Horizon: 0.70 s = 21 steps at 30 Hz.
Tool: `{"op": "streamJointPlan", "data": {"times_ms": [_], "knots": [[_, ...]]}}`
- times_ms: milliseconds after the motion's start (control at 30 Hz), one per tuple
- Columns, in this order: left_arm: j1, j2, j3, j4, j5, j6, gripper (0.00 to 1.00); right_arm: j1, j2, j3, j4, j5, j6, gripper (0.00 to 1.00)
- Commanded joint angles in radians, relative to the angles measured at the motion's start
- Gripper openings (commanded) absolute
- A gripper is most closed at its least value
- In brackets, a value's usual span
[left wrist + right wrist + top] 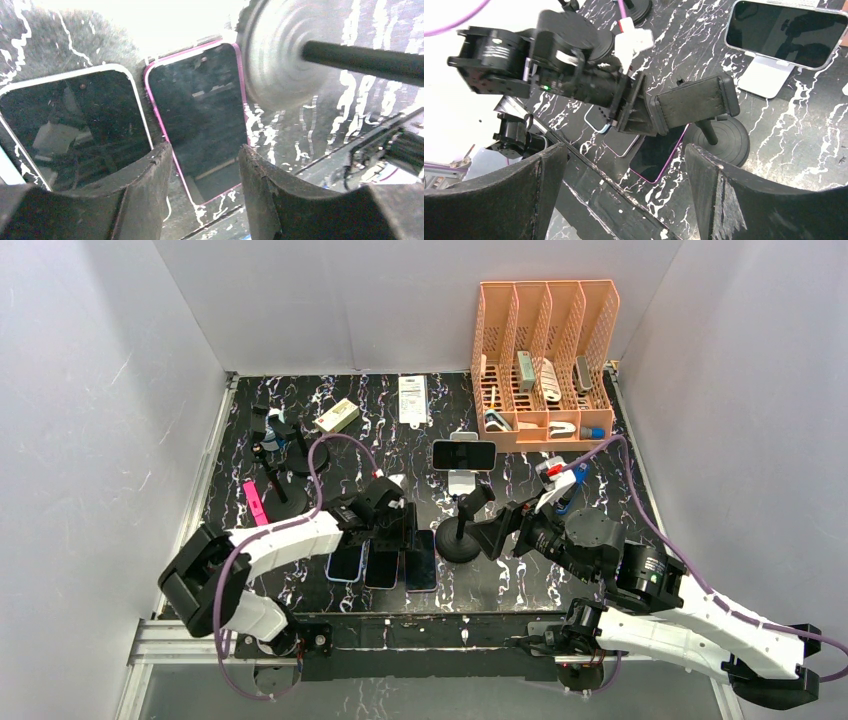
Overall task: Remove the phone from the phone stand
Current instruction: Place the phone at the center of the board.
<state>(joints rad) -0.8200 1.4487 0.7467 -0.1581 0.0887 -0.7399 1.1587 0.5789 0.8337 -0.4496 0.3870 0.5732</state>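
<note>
A phone point(463, 454) with a dark screen rests sideways on a small white stand point(461, 481) at the table's middle; it also shows in the right wrist view point(784, 32). A black stand with a round base point(459, 542) and a clamp point(696, 102) holds no phone. My left gripper point(404, 525) is open, low over a pink-edged phone point(200, 125) that lies flat. My right gripper point(497, 530) is open and empty high above the table, its fingers point(734, 200) wide apart.
Three phones lie flat side by side point(381, 565) near the front edge, among them a white-edged one point(70, 125). An orange file rack point(545, 360) stands at the back right. Another black stand point(275, 440), a pink marker point(255, 502) and small boxes point(337, 415) sit at the left and back.
</note>
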Motion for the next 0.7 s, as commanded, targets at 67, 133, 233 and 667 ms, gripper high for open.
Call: {"op": "streamJointPlan", "data": {"times_ms": [67,133,233,667], "knots": [[0.002,-0.177,0.138,-0.103,-0.033,0.079,0.53,0.001,0.011,0.043,-0.027,0.075,-0.042,0.95],[0.002,-0.221,0.177,-0.123,-0.032,0.132,0.54,0.001,0.009,0.051,-0.03,0.101,-0.06,0.95],[0.002,-0.309,0.206,-0.119,-0.053,0.248,0.55,0.001,0.002,0.038,-0.027,0.119,-0.079,0.95],[0.002,-0.633,-0.085,0.472,-0.011,0.441,0.8,0.001,-0.075,-0.105,0.103,0.126,-0.136,0.96]]}}
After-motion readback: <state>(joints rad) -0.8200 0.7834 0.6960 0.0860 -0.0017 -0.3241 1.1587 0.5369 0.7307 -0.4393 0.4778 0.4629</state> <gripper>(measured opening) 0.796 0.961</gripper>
